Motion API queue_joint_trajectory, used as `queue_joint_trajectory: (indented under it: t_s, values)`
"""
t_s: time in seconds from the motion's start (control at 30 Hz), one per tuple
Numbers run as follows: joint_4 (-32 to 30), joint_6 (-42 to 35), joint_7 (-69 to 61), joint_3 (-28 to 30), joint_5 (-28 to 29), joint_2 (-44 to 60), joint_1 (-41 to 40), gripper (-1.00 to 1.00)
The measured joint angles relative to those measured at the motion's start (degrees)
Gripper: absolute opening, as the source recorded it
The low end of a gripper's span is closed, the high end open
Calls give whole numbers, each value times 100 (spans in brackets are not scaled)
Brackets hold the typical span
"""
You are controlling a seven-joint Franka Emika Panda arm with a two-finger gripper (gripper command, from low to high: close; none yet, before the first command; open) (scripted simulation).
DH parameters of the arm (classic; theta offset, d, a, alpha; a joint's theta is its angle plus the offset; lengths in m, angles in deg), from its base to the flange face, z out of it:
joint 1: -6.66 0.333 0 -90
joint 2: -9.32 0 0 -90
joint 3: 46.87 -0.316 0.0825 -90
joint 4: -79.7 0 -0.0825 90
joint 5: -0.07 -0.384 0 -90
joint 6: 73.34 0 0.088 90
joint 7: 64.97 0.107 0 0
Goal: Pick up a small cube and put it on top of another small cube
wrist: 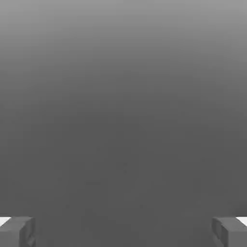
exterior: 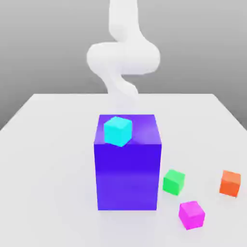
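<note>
The small magenta-pink cube (exterior: 192, 214) lies on the white table (exterior: 48, 159) near the front, on the exterior view's right. A green cube (exterior: 173, 182) sits just behind it and an orange cube (exterior: 230, 183) lies further right. A cyan small cube (exterior: 117, 130) rests on top of a tall blue block (exterior: 128, 173). My white arm (exterior: 123, 55) rises behind the block, well away from the cubes. In the hand view my gripper (wrist: 123, 232) is open, its two grey fingertips (wrist: 17, 231) far apart with nothing between them, facing plain grey background.
The tall blue block stands mid-table between the arm and the loose cubes. Bare table surface lies on the exterior view's left and in front of the block.
</note>
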Motion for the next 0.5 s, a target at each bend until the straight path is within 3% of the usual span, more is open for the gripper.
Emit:
queue_joint_trajectory:
  t_s: [0.3,0.5]
  values:
    - [-457,810,-269,-81,-749,1928,730,0]
    - [-764,1366,-192,-346,-888,3171,1052,0]
